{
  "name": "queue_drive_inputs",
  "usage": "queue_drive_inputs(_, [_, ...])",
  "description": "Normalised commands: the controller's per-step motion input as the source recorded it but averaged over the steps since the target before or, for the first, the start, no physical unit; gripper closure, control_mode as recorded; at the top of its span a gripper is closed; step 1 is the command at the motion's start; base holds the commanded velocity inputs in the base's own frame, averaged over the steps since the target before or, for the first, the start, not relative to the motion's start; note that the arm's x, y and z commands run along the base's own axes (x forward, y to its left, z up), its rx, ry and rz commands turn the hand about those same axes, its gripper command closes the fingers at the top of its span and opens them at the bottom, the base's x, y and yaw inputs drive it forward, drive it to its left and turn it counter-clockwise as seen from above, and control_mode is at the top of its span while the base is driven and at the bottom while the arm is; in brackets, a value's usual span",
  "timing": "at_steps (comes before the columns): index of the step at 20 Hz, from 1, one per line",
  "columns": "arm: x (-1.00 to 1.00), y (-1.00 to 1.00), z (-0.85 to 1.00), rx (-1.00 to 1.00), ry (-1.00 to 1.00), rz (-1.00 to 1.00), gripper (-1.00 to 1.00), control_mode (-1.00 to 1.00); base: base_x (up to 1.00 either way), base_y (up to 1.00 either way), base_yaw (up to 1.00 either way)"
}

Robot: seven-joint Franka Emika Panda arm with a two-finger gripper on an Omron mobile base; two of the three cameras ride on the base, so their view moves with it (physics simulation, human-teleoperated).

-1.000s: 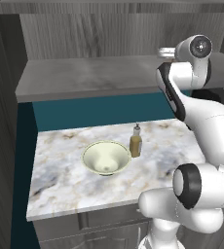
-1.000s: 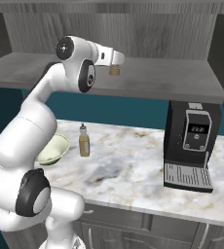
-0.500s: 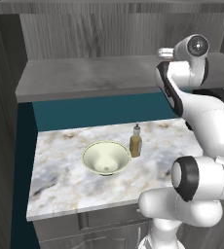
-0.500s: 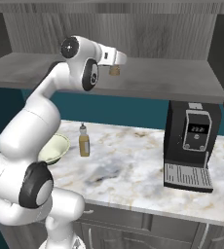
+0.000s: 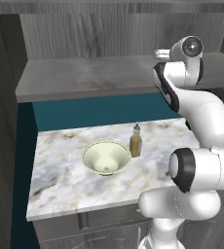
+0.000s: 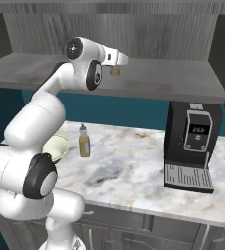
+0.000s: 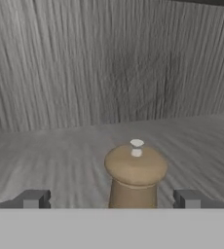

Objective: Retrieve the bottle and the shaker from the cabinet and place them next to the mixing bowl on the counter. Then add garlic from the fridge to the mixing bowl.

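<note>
The tan shaker (image 7: 135, 176) with its white knob stands upright on the grey cabinet shelf (image 7: 46, 155), straight ahead of my open gripper (image 7: 110, 198) and between the lines of its two fingertips, untouched. From the right base view the shaker (image 6: 115, 72) peeks out below the hand (image 6: 115, 59) over the shelf (image 6: 173, 80). The amber bottle (image 5: 136, 141) stands on the marble counter (image 5: 60, 180) right beside the pale mixing bowl (image 5: 105, 157); the same bottle (image 6: 84, 141) and bowl (image 6: 57, 146) show in the right base view. The fridge is out of view.
A black coffee machine (image 6: 190, 146) stands at the right end of the counter (image 6: 129, 171). The cabinet's wood-grain back wall (image 7: 109, 58) rises close behind the shaker. A teal wall (image 5: 94, 109) runs between shelf and counter.
The hand has edged further along the shelf toward the shaker. Bottle and bowl have not moved.
</note>
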Motion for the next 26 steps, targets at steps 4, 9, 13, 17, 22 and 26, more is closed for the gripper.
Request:
queue_drive_inputs(4, [0.26,-0.03,0.0,0.0,0.03,0.0,-1.0,-1.0,0.0,0.0,0.0])
queue_drive_inputs(9, [0.1,0.0,-0.01,0.0,0.02,0.0,-1.0,-1.0,0.0,0.0,0.0])
queue_drive_inputs(13, [0.0,0.0,0.0,0.0,0.0,0.0,-1.0,-1.0,0.0,0.0,0.0])
queue_drive_inputs(17, [0.0,0.0,0.0,0.0,0.0,0.0,-1.0,-1.0,0.0,0.0,0.0])
queue_drive_inputs(22, [0.0,0.0,0.0,0.0,0.0,0.0,-1.0,-1.0,0.0,0.0,0.0])
queue_drive_inputs(26, [0.0,0.0,0.0,0.0,0.0,0.0,1.0,-1.0,0.0,0.0,0.0])
